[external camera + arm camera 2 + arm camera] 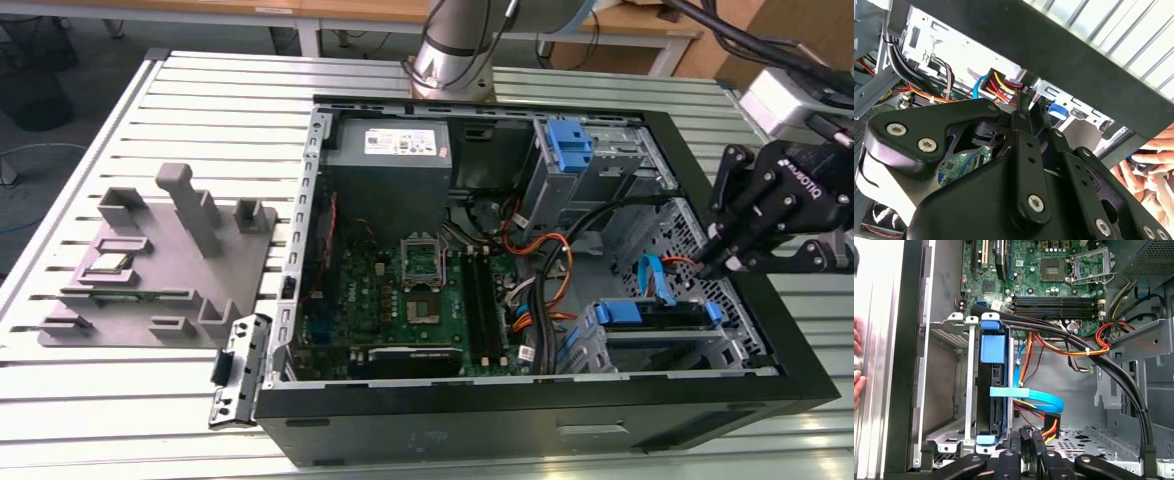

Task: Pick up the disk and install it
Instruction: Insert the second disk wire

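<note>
The disk [650, 316] sits in the metal drive cage [674, 345] at the case's near corner on the exterior view's right, its blue rails showing. In the first wrist view the disk [995, 395] stands on edge in that cage, with a blue tab [992, 347] at one end. My gripper [715, 268] hangs just above the case's edge, a short way from the disk, holding nothing. Its black fingers [1037, 441] are close together, and they meet at the tip in the second wrist view, where the gripper [1029, 107] points into the case.
A blue data cable [1041, 396] and orange, red and yellow power wires [1046, 426] run beside the cage. Thick black cables [1114, 370] cross the case. A blue latch [567, 146] stands at the far bay. A person's hand [1149, 160] rests outside the case wall. A grey parts tray [154, 262] lies at the exterior view's left.
</note>
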`<state>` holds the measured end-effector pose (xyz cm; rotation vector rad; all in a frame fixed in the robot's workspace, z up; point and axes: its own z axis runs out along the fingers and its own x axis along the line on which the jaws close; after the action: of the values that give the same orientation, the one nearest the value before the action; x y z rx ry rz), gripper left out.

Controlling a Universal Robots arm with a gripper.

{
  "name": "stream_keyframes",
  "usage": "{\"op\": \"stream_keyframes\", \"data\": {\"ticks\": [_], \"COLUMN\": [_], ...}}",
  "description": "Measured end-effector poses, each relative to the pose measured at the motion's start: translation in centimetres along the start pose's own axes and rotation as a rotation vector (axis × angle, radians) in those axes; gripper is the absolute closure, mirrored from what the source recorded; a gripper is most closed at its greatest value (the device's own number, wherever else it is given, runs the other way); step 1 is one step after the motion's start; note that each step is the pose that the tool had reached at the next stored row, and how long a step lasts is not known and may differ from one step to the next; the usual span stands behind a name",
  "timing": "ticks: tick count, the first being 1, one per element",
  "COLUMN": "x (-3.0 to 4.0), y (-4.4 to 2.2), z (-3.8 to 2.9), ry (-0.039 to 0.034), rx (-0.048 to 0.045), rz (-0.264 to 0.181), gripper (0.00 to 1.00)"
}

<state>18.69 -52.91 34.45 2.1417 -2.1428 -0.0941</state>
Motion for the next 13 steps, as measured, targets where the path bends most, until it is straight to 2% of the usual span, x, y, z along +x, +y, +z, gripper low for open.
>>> {"op": "stream_keyframes", "data": {"ticks": [5,13], "x": [-0.01,-0.01], "y": [-0.62,-0.64], "z": [0.20,0.20], "ry": [0.0028,0.0028], "rx": [-0.0163,-0.0171], "rz": [0.000,0.000], "gripper": [0.76,0.76]}}
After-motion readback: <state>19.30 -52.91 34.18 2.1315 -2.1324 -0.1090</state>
